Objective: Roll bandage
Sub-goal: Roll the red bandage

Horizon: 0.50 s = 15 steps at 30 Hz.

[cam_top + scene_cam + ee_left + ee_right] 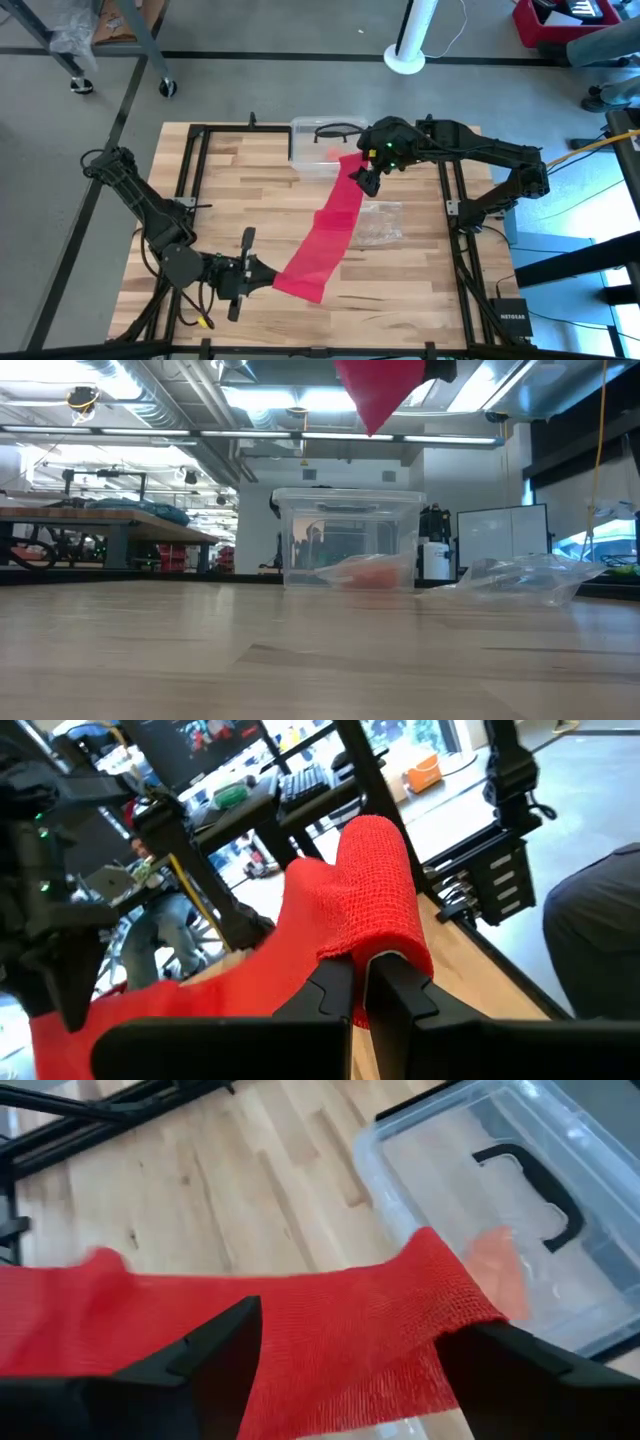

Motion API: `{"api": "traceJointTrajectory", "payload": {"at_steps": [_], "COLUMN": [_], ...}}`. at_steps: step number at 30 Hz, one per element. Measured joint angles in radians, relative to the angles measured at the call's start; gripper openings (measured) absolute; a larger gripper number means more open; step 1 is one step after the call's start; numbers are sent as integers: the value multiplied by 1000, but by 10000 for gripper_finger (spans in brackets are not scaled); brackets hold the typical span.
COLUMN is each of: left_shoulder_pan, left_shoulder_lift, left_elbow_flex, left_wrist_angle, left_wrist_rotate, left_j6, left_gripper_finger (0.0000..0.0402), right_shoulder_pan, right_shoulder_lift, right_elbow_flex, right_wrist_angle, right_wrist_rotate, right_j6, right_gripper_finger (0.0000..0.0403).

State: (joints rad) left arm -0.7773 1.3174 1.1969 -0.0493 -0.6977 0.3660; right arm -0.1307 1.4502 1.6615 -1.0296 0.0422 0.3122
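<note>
- Your bandage (328, 228) is a long red cloth band. It hangs in the air above the wooden tabletop (250, 190), stretched from about 7 o'clock up toward 1 o'clock.
- Your left gripper (262, 277) sits at the 7 o'clock side of the tabletop. Its fingers (335, 995) are pinched tight on the low end of the bandage.
- Your right gripper (366, 176) is up at the 1 o'clock side, at the top end of the bandage. Its fingers (215, 1350) are spread wide apart, and the red cloth lies across the gap between them.
- A clear plastic box (310, 140) stands at 12 o'clock, just beside the right gripper. A small orange-red lump (372, 576) lies inside it.
- A crinkly clear bag (380, 222) lies flat on the tabletop, near the bandage, toward 3 o'clock.
</note>
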Motion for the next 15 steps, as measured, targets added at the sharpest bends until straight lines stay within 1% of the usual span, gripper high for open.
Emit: {"api": "traceJointTrajectory", "payload": {"at_steps": [2,5,7,8,10,11,12,13,15], "left_shoulder_pan": [0,1,8,11,18,22,27,33,42], "left_shoulder_lift": [0,0,0,0,0,0,0,0,0], "left_elbow_flex": [0,0,0,0,0,0,0,0,0], "left_wrist_angle": [-13,-47,-54,-56,-68,-77,-85,-91,-110], "left_wrist_rotate": [-2,-4,-5,-4,-5,-6,-6,-5,-5], "left_j6": [-15,-30,-44,-47,-56,-66,-74,-81,-101], "left_gripper_finger": [4,4,4,4,4,4,4,4,4], "right_shoulder_pan": [0,-1,-1,-1,-2,-2,-2,-1,2], "right_shoulder_lift": [0,0,0,0,1,1,-1,-6,-17], "right_elbow_flex": [0,0,0,0,0,0,0,0,0], "right_wrist_angle": [1,4,6,5,3,11,35,62,103], "right_wrist_rotate": [17,86,102,85,-10,-54,-77,-76,-24], "right_j6": [25,87,145,182,268,290,288,276,255], "right_gripper_finger": [289,289,289,289,289,289,289,289,289]}}
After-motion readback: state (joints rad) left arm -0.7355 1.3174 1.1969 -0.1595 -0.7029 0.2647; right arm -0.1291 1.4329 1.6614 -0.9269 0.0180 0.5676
